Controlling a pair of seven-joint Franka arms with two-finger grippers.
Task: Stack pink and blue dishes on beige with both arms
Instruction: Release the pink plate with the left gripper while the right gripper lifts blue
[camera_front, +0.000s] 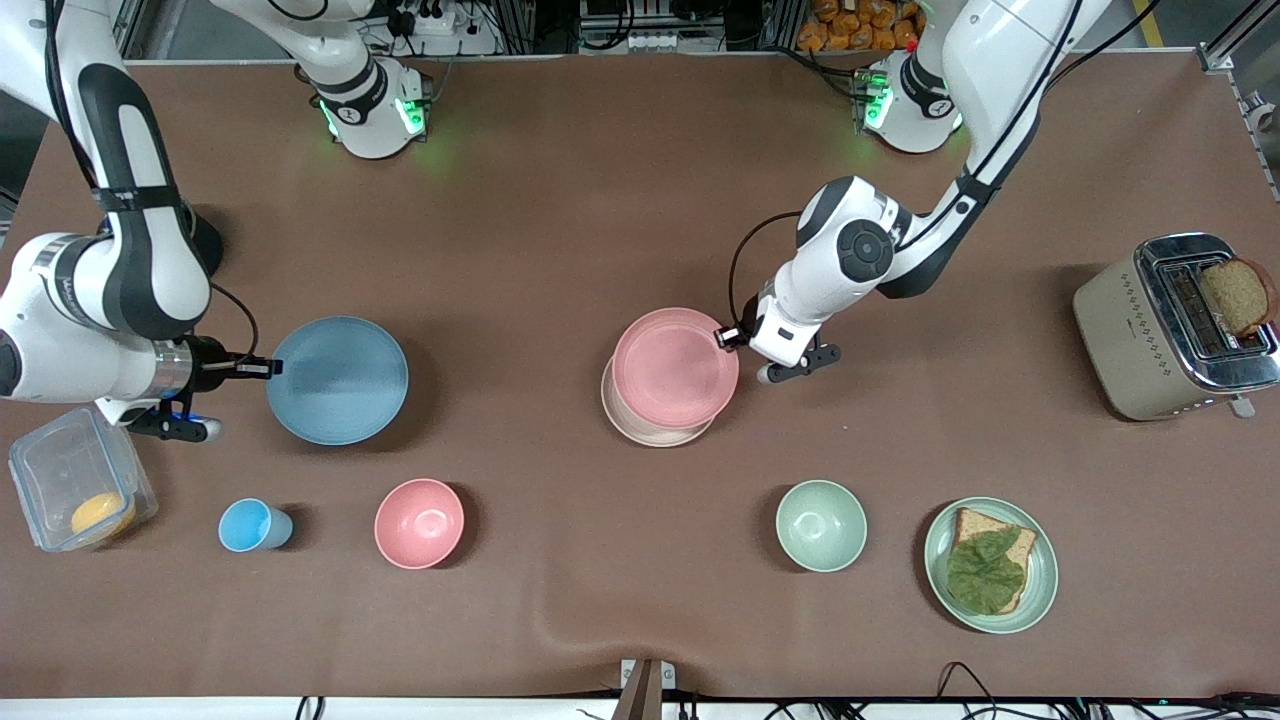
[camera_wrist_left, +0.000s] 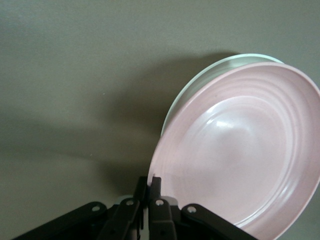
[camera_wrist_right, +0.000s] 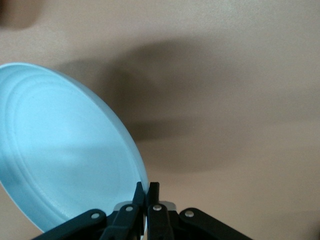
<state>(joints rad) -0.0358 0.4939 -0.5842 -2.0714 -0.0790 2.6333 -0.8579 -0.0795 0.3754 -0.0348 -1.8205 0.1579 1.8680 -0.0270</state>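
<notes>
Left gripper (camera_front: 728, 337) clamping rim of pink plate (camera_front: 675, 368), holding it just over beige plate (camera_front: 640, 420), slightly off-centre; judging I am lining it up for stacking. Right gripper (camera_front: 268, 368) pinching rim of blue plate (camera_front: 337, 379) toward right arm's end of table, well apart from stack, so blue likely going on last. Near right gripper: clear box (camera_front: 45, 470) containing orange item (camera_front: 103, 514). Toaster (camera_front: 1140, 340) at left arm's end holding bread slice (camera_front: 1237, 295).

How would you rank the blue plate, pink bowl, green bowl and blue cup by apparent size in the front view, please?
1. blue plate
2. pink bowl and green bowl, which look alike
3. blue cup
</notes>
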